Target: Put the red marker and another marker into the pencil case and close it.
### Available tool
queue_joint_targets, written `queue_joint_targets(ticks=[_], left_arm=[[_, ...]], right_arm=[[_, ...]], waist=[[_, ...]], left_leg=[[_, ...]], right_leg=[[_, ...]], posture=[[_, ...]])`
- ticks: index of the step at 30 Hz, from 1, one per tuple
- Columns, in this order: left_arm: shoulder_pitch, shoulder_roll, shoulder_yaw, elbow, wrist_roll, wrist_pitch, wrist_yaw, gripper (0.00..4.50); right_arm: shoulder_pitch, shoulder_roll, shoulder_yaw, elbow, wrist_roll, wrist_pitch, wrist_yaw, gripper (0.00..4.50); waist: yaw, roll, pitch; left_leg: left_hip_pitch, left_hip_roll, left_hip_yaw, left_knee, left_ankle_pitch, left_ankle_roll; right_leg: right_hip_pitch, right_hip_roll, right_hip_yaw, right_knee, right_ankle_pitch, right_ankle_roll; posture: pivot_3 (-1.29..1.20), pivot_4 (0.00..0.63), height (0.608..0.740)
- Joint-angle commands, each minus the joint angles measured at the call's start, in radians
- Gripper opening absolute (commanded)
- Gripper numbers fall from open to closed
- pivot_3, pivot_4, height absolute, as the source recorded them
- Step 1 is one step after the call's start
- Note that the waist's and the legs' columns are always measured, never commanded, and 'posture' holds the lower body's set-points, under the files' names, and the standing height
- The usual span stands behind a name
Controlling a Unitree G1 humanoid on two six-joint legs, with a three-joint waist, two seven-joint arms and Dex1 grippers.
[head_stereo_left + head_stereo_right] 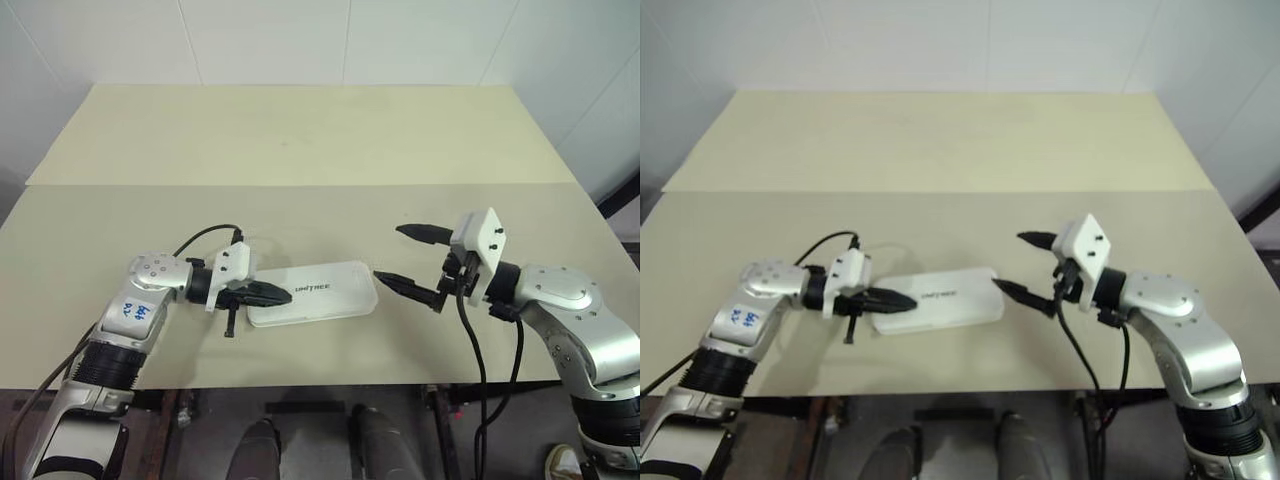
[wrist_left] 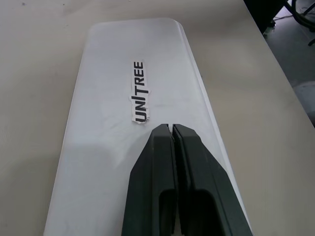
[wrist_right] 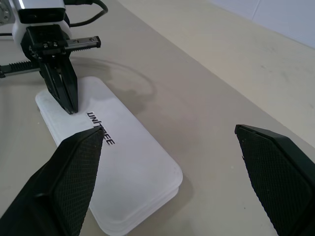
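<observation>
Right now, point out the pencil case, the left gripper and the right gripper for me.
pencil case (image 1: 325,293), left eye view, middle of the closed white lid.
left gripper (image 3: 72,109), right wrist view, tips of its shut fingers.
right gripper (image 1: 405,255), left eye view, gap between its open fingertips.

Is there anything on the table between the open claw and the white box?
No. In the left eye view, only bare table lies between the open right gripper and the pencil case.
</observation>
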Motion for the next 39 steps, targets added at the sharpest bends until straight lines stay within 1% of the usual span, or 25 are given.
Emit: queue_joint_targets(ticks=[1,5,10,15,20,23,26,29,32,33,35,39], left_arm=[[-0.004,-0.016,-0.031,0.003,0.031,0.026,0.023,0.03],[-0.006,-0.025,-0.050,0.000,0.038,0.073,0.037,0.03],[0.001,-0.023,-0.061,-0.022,0.031,0.091,0.032,0.03],[-0.001,-0.032,-0.009,-0.067,-0.023,0.115,0.051,0.03],[-0.011,-0.040,0.159,-0.127,-0.202,0.180,0.070,0.03],[-0.017,-0.031,0.229,-0.158,-0.265,0.215,0.088,0.03],[-0.027,-0.013,0.325,-0.193,-0.316,0.269,0.165,0.03],[0.015,0.024,0.354,-0.231,-0.339,0.313,0.170,0.03],[0.065,0.045,0.372,-0.266,-0.348,0.321,0.175,0.03],[0.079,0.051,0.373,-0.273,-0.341,0.310,0.175,0.44],[0.107,0.068,0.376,-0.280,-0.329,0.295,0.168,0.97],[0.137,0.082,0.403,-0.278,-0.333,0.269,0.176,2.32]], right_arm=[[0.002,0.009,-0.015,-0.043,0.008,-0.009,-0.017,4.50],[0.011,0.018,-0.008,-0.054,0.007,-0.010,-0.027,4.50],[0.013,0.021,-0.008,-0.056,0.006,-0.011,-0.029,4.50],[0.016,0.023,-0.005,-0.058,0.010,-0.012,-0.024,4.50],[0.017,0.019,-0.007,-0.046,0.010,-0.017,-0.013,4.50],[0.017,0.015,-0.010,-0.036,0.008,-0.020,-0.006,4.50],[0.021,0.004,-0.020,-0.029,0.010,-0.018,0.003,4.50],[0.015,-0.004,-0.027,-0.017,0.011,-0.017,0.013,4.50],[0.008,-0.014,-0.036,-0.003,0.014,-0.018,0.027,4.50],[0.006,-0.017,-0.038,0.000,0.015,-0.018,0.030,4.50],[0.004,-0.023,-0.042,0.005,0.016,-0.021,0.036,4.50],[0.003,-0.038,-0.067,0.020,0.021,-0.030,0.052,4.50]], waist=[[0.002,0.000,0.000],[0.010,0.000,0.000],[0.012,0.000,0.000],[0.013,0.000,0.000],[0.012,0.000,0.000],[0.011,0.000,0.000],[0.011,0.000,0.000],[0.009,0.000,0.000],[0.009,0.000,0.000],[0.009,0.000,0.000],[0.010,0.000,0.000],[0.010,0.000,0.000]], left_leg=[[0.000,0.000,0.000,0.001,0.000,0.000],[0.000,0.000,0.000,0.003,0.000,0.000],[0.000,0.000,0.000,0.005,0.000,0.000],[0.000,0.000,0.000,0.004,0.000,0.000],[-0.001,0.000,0.000,0.004,0.000,0.000],[-0.001,0.000,0.000,0.004,0.000,0.000],[-0.001,0.000,0.000,0.004,0.000,0.000],[-0.001,0.000,0.000,0.004,0.000,0.000],[-0.001,0.000,0.000,0.003,0.000,0.000],[-0.001,0.000,0.000,0.003,0.000,0.000],[-0.001,0.000,0.000,0.003,0.000,0.000],[-0.001,0.000,0.000,0.003,0.000,0.000]], right_leg=[[0.000,0.000,0.000,0.000,0.000,-0.001],[0.001,0.000,0.000,0.000,0.000,-0.001],[0.002,0.000,0.000,0.000,0.000,-0.001],[0.002,0.000,0.000,-0.001,0.000,-0.001],[0.001,0.000,0.000,-0.001,0.000,-0.001],[0.000,0.000,0.000,0.000,0.000,-0.001],[0.000,0.000,0.000,-0.001,0.000,-0.001],[0.000,0.000,0.000,-0.001,0.000,-0.001],[0.000,0.000,0.000,-0.001,0.000,-0.001],[0.000,0.000,0.000,-0.001,0.000,-0.001],[0.000,0.000,0.000,-0.001,0.000,-0.001],[0.000,0.000,0.000,-0.003,0.000,-0.001]], posture=[[0.00,0.150,0.740],[0.00,0.150,0.740],[0.00,0.150,0.740],[0.00,0.150,0.740],[0.00,0.150,0.740],[0.00,0.150,0.740],[0.00,0.150,0.740],[0.00,0.150,0.740],[0.00,0.150,0.740],[0.00,0.150,0.740],[0.00,0.150,0.740],[0.00,0.150,0.740]])
